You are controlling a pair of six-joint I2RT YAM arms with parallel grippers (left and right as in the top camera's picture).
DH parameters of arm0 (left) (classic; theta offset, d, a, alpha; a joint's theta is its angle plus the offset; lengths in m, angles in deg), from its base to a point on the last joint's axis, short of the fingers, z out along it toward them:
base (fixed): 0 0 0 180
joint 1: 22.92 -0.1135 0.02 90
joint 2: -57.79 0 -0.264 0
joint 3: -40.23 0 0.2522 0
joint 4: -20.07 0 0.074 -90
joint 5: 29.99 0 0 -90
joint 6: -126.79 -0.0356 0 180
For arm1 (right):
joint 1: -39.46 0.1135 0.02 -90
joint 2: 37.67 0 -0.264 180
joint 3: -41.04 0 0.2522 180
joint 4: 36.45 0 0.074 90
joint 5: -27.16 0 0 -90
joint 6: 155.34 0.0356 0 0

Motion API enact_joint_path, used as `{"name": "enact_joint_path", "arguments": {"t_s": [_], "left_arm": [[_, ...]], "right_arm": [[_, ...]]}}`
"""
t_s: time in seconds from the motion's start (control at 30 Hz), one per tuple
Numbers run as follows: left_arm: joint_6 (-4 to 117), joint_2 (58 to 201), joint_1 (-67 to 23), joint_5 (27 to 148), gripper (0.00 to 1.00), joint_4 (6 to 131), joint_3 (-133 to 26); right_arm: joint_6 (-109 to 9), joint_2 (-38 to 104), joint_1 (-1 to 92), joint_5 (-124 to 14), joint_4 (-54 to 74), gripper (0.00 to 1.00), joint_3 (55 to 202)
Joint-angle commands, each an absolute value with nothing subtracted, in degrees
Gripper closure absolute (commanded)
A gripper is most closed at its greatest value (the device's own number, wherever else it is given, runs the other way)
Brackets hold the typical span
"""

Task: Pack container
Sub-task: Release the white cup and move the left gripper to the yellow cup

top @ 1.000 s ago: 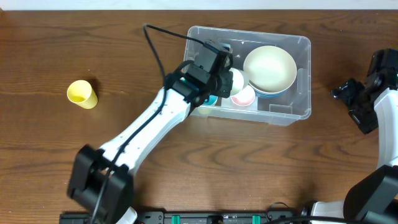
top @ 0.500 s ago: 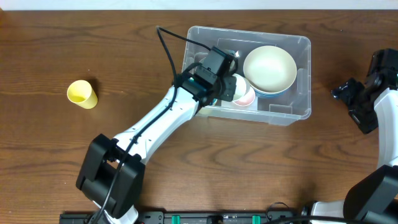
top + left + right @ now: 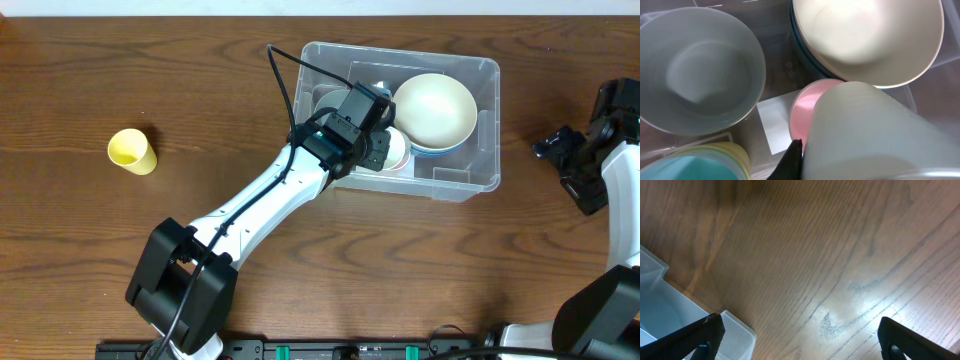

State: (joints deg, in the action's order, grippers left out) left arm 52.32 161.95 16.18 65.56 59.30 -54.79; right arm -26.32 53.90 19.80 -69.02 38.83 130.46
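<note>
The clear container (image 3: 487, 70) stands at the back middle of the table. It holds a cream bowl (image 3: 433, 108) stacked on a blue one, a grey bowl (image 3: 705, 70), a pink cup (image 3: 802, 107) and stacked teal and yellow cups (image 3: 705, 160). My left gripper (image 3: 378, 143) reaches into the container and is shut on a whitish cup (image 3: 865, 135), held tilted just above the pink cup. A whitish label (image 3: 772, 122) lies on the container floor. My right gripper (image 3: 807, 340) is open and empty over bare wood, just right of the container's corner (image 3: 735, 325).
A yellow cup (image 3: 132, 151) stands upright on the table far left of the container. The right arm (image 3: 580, 160) rests at the right table edge. The left arm's black cable arcs over the container's left rim.
My left gripper has moved right and deeper into the container with the whitish cup, now covering most of the pink cup. The right arm has not moved.
</note>
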Motion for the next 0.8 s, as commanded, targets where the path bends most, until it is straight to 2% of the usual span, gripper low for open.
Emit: {"name": "enact_joint_path", "arguments": {"t_s": [0.0, 0.03, 0.2, 0.53, 0.67, 0.77], "left_arm": [[51.4, 162.0, 16.0, 64.4, 0.93, 59.4, -55.2], [51.4, 162.0, 16.0, 64.4, 0.92, 59.5, -55.2], [51.4, 162.0, 16.0, 64.4, 0.57, 59.4, -55.2], [51.4, 158.7, 13.6, 60.6, 0.29, 59.5, -57.2], [51.4, 151.4, 9.2, 58.7, 0.12, 60.5, -58.4], [51.5, 144.1, 3.3, 51.8, 0.0, 63.5, -58.4]], "right_arm": [[-25.6, 53.9, 19.6, -69.5, 38.8, 0.01, 130.3], [-25.6, 53.9, 19.6, -69.5, 38.8, 0.01, 130.3], [-25.6, 53.9, 19.6, -69.5, 38.8, 0.01, 130.3], [-25.6, 53.9, 19.6, -69.5, 38.8, 0.01, 130.3], [-25.6, 53.9, 19.6, -69.5, 38.8, 0.01, 130.3], [-25.6, 53.9, 19.6, -69.5, 38.8, 0.01, 130.3]]}}
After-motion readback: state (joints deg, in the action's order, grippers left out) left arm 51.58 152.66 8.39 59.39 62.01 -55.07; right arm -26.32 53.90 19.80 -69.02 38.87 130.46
